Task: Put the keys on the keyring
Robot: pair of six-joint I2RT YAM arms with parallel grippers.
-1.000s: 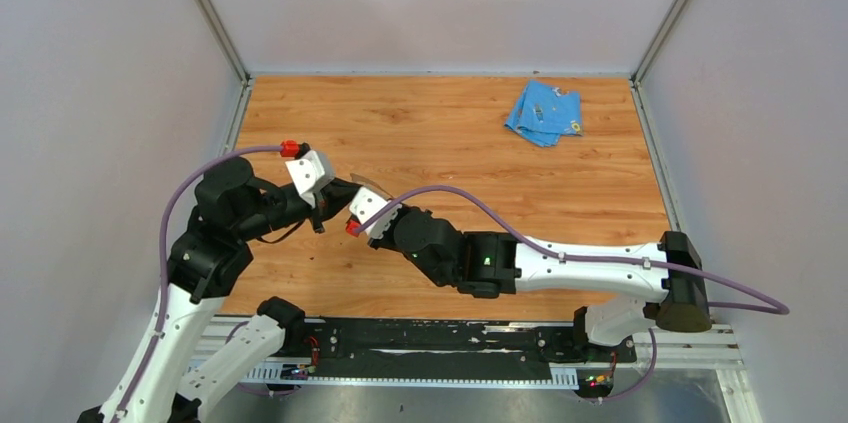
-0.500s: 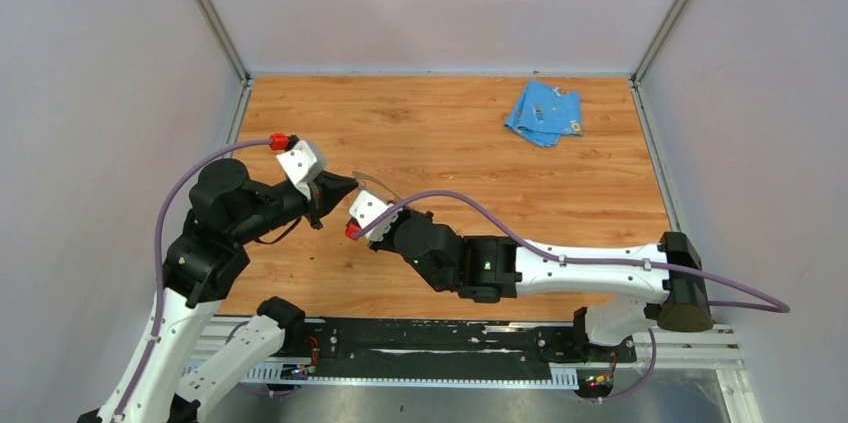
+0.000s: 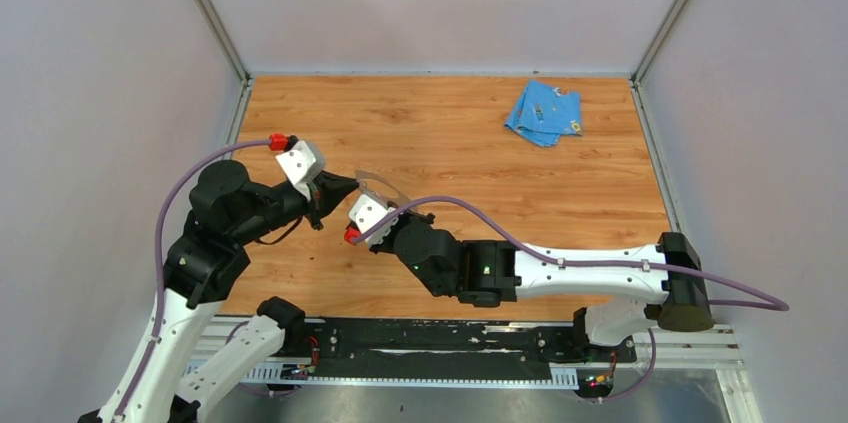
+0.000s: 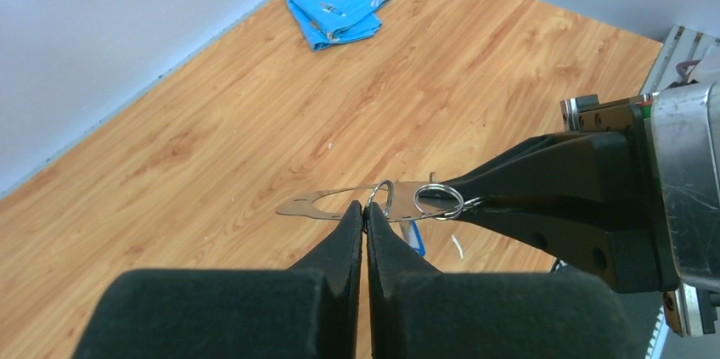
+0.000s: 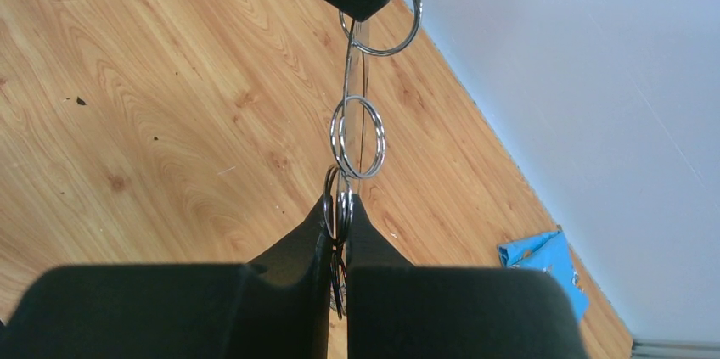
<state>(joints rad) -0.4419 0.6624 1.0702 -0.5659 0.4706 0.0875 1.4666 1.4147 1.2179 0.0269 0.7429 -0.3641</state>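
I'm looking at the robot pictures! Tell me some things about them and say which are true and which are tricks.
1. The left gripper and the right gripper are both shut. True.
2. The small shiny rings lie flat on the wood. False: they are held up in the air, strung between the two grippers.
3. The blue cloth sits right under the grippers. False: it lies far off, near the far right corner of the table.
4. The tips of the two grippers nearly meet. True.
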